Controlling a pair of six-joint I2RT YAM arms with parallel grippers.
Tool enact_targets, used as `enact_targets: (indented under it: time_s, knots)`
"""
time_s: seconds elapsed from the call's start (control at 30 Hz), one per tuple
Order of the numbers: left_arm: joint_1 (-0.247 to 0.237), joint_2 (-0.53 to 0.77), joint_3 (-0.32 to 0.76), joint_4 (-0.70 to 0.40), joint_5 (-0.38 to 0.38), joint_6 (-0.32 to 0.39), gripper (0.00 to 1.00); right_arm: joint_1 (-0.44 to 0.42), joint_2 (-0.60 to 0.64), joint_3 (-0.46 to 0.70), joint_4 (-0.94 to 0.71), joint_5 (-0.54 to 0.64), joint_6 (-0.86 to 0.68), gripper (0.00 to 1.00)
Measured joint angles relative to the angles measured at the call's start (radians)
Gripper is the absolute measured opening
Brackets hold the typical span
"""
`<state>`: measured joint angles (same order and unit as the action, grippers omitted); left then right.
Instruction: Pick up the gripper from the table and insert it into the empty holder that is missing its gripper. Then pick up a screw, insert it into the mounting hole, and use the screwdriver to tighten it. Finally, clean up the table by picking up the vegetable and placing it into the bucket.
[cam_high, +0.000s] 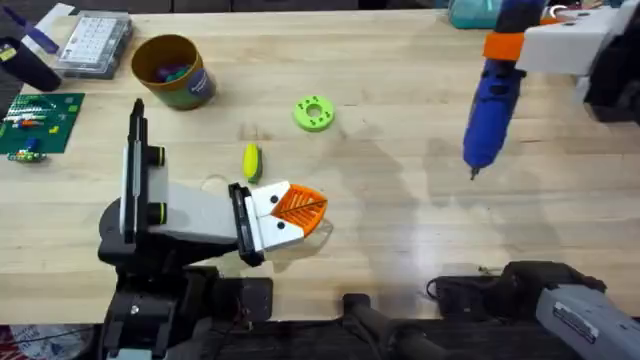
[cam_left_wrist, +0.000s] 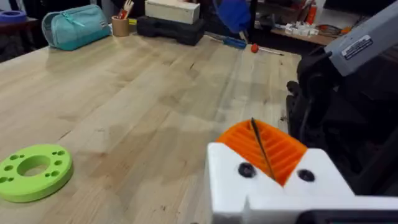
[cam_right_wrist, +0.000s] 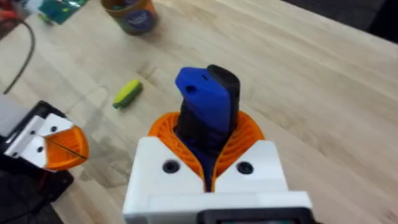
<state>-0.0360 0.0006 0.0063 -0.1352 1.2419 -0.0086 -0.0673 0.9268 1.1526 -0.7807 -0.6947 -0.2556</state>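
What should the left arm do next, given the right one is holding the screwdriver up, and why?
Probably open the left gripper and ease it toward the vegetable. Its orange pads look pressed together with nothing between them, and the vegetable lies loose on the table just beyond the gripper, well short of the bucket. The right gripper is busy, shut on the screwdriver.

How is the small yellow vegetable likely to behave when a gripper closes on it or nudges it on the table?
The vegetable is a rounded oblong lying on its side on the bare table, so a nudge across its length would probably roll it. It looks like a smooth moulded toy, likely stiff and light. Its curved sides might slip from the left gripper's pads unless gripped squarely.
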Motion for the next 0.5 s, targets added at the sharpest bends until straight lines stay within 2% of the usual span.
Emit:
enact_targets:
  time_s: [0.23,0.5]
  knots:
    - [0.0,0.0,0.0,0.0,0.0,0.0,0.004,0.137,-0.005,0.001,0.183,-0.051,0.056,0.027]
    - [0.0,0.0,0.0,0.0,0.0,0.0,0.004,0.411,-0.004,0.002,0.367,-0.022,0.12,0.027]
